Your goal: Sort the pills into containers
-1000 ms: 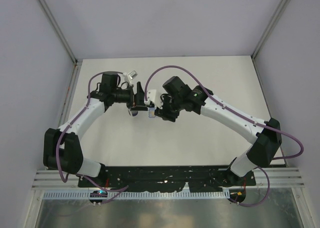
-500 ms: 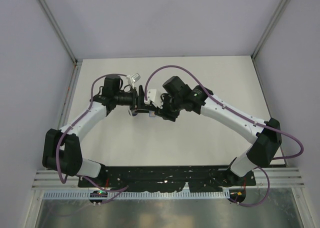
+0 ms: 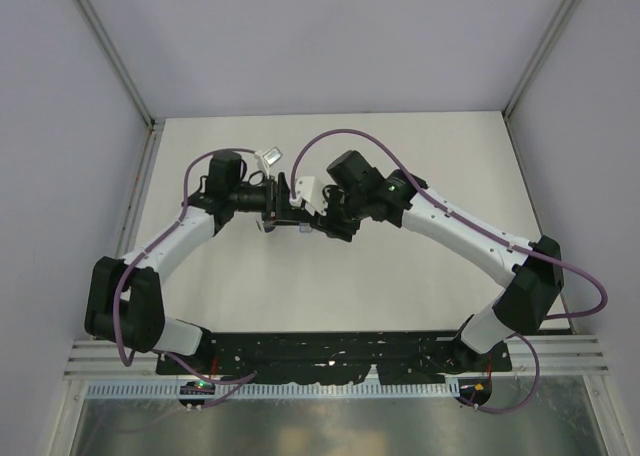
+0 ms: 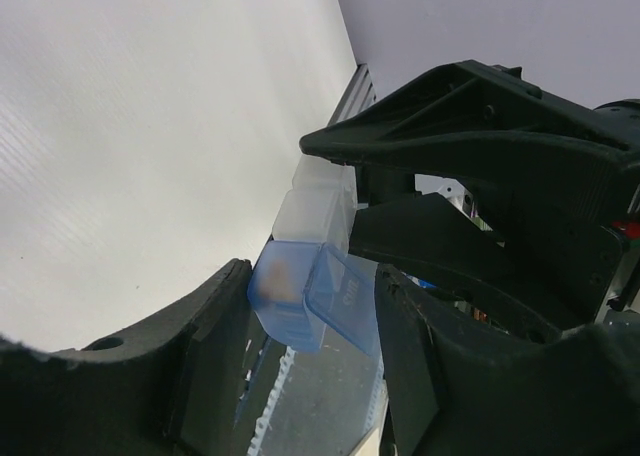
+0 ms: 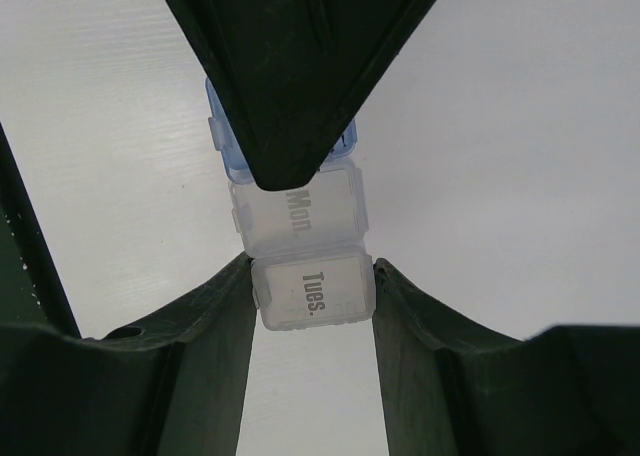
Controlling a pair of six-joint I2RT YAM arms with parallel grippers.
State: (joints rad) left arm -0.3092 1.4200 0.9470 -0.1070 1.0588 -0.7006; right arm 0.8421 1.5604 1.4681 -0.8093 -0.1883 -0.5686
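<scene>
Between both jaws, pill box [image 5: 303, 238].

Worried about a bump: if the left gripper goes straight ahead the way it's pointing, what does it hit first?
Most likely the blue end compartment of the pill box, sitting between its jaws; the right gripper is just beyond.

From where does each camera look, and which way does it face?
Top external: above and behind the robot, looking down on the table; left arm, right arm show.
Left wrist: on the left arm, looking along its fingers at the pill box.
Right wrist: on the right arm, looking down between its fingers at the same box.
Shared: both wrist views show that box.
</scene>
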